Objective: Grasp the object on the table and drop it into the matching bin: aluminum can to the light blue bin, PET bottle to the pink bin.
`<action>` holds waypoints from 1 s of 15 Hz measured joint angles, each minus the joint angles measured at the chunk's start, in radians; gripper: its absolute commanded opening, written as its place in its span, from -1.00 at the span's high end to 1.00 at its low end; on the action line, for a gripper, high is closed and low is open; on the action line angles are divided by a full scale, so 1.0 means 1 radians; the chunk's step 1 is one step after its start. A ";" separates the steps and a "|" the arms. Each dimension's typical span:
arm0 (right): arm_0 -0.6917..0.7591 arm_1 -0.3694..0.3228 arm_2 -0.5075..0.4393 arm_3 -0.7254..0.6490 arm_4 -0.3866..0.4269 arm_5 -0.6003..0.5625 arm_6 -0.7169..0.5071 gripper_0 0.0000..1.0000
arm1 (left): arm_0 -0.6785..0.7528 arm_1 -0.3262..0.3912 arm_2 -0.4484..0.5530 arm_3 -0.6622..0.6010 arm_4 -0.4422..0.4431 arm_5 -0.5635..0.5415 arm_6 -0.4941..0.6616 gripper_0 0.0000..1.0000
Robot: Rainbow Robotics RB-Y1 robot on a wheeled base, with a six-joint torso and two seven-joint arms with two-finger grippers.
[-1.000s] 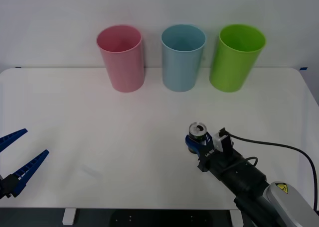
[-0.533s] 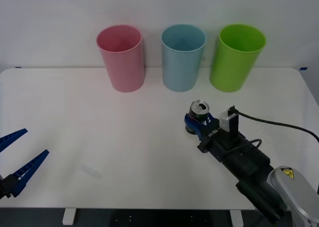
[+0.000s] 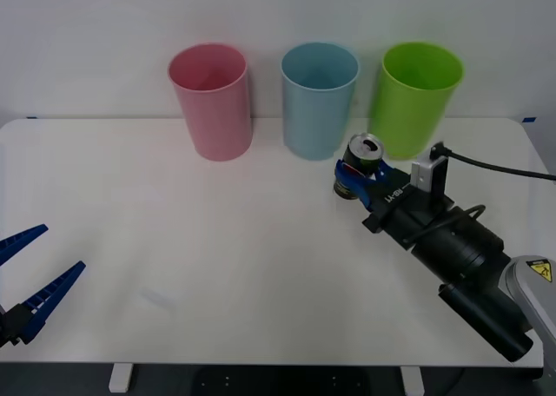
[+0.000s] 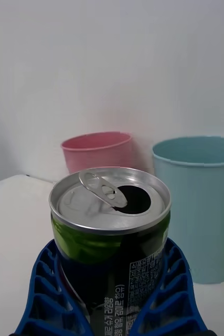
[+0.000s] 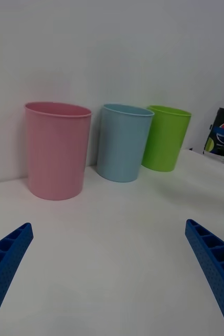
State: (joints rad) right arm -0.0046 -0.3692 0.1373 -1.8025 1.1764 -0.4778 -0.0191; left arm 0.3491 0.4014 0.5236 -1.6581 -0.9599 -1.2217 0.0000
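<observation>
My right gripper (image 3: 354,177) is shut on the aluminum can (image 3: 360,159), a small silver can with a dark label and an open pull-tab top, held upright above the white table (image 3: 217,240). In the right wrist view the can (image 4: 112,231) sits between the blue fingers (image 4: 43,294). It hangs in front of the gap between the light blue bin (image 3: 319,99) and the lime green bin (image 3: 412,99). The pink bin (image 3: 211,99) stands left of the blue one. My left gripper (image 3: 26,279) is open at the near left edge, away from the can.
All three bins line up at the table's far edge against a white wall. In the left wrist view the pink bin (image 5: 56,149), blue bin (image 5: 123,140) and green bin (image 5: 167,137) stand in a row, with the held can (image 5: 223,135) at the far side.
The right gripper has lifted the can and carried it away from the robot, toward the bins and slightly right. The left arm has not moved.
</observation>
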 measured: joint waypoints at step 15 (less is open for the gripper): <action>-0.274 -0.052 -0.096 0.112 0.062 -0.112 -0.258 1.00 | 0.000 0.000 0.000 0.000 0.000 0.000 0.000 -1.00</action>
State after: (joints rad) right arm -0.2788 -0.4216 0.0414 -1.6906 1.2388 -0.5901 -0.2776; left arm 0.3491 0.4014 0.5236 -1.6581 -0.9599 -1.2217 0.0000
